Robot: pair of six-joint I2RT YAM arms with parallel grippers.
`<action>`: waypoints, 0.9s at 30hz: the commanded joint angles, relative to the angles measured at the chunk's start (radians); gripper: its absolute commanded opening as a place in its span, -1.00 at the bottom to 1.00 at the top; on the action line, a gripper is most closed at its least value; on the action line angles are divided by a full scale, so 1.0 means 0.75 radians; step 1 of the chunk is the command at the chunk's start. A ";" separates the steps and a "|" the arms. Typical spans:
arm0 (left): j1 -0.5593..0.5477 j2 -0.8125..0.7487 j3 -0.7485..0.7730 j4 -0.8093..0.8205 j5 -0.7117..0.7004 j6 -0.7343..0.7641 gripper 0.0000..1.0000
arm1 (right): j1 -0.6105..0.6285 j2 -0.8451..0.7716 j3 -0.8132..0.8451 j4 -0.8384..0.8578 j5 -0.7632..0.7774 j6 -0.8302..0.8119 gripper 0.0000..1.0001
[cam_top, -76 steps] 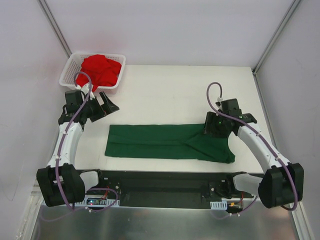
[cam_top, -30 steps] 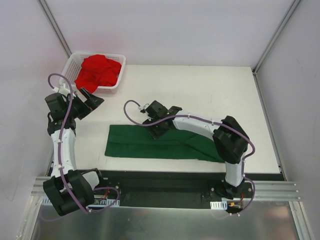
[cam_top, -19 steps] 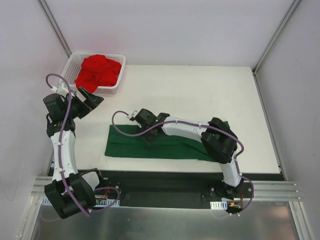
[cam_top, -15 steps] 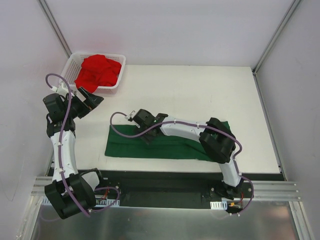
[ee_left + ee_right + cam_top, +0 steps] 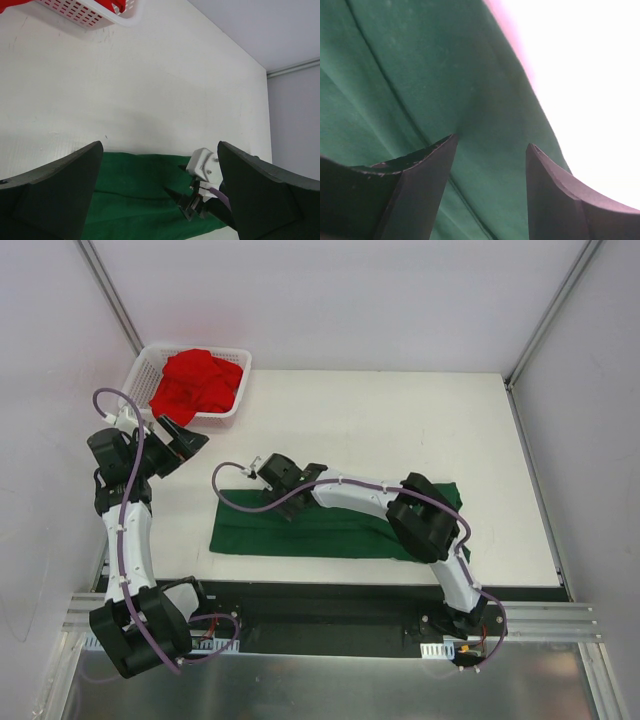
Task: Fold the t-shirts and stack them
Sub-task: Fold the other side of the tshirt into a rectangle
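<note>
Right gripper (image 5: pixel 490 145) slid left, parted, over one green t-shirt (image 5: pixel 330 535); one red t-shirt (image 5: pixel 197 380); left gripper (image 5: pixel 160 146) wide.

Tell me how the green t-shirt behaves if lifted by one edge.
Probably floppy: the green t-shirt lies flat as a long folded strip, so a lifted edge would likely sag and the fold may open. Likely light: thin cloth with soft creases. Pushed by the right gripper, it would probably bunch rather than slide whole.
</note>
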 commanded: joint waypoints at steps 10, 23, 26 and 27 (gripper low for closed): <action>0.007 -0.033 -0.016 0.059 0.041 0.004 0.98 | 0.000 -0.028 -0.025 -0.010 -0.214 0.001 0.22; 0.011 -0.033 -0.023 0.062 0.043 0.000 0.99 | 0.008 -0.167 -0.189 -0.008 -0.363 0.038 0.23; 0.011 -0.031 -0.023 0.066 0.045 -0.002 0.98 | 0.008 -0.187 -0.201 -0.010 -0.355 0.034 0.23; 0.011 -0.033 -0.023 0.066 0.045 -0.004 0.98 | 0.010 -0.191 -0.201 -0.010 -0.351 0.034 0.22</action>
